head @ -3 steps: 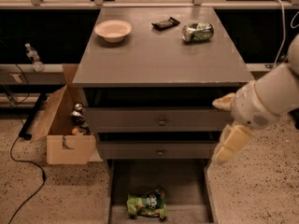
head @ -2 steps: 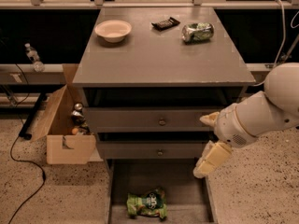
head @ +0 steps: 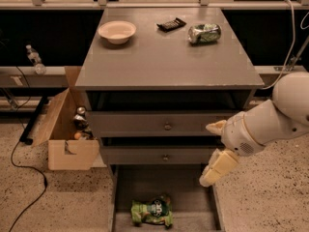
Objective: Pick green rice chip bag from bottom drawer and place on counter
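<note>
The green rice chip bag lies flat on the floor of the open bottom drawer, near its front middle. The counter is the grey cabinet top above. My gripper hangs at the right side of the cabinet front, level with the lower knobbed drawer. It is above and to the right of the bag and does not touch it. Its two pale fingers are spread apart and hold nothing.
On the counter stand a white bowl, a dark flat object and a green-and-silver can on its side. An open cardboard box with items sits left of the cabinet. A cable runs over the floor.
My arm and gripper have moved left and down, from beside the cabinet's right edge towards the front of the open bottom drawer. The bag has not moved.
</note>
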Motion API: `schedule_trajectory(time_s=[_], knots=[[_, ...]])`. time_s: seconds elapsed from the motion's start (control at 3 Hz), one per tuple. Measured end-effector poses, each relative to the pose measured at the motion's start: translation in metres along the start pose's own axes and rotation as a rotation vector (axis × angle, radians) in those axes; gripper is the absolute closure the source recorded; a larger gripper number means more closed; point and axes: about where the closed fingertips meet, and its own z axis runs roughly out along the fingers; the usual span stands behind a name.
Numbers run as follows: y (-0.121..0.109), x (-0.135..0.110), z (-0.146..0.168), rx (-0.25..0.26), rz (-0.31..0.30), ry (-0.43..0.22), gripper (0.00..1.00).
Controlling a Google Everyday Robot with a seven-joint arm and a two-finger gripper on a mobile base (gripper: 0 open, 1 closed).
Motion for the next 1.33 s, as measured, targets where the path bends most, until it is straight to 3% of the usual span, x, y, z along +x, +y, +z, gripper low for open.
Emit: schedule_trajectory(time_s=[0.33,0.67,1.33], knots=[[-0.004,0.028,0.044,-0.049,0.017,-0.052,0.0],[-0.012,0.057,0.127,-0.108,0.02,-0.08,0.0],[-0.017,0.083,0.237,-0.152,0.059,-0.185,0.0]])
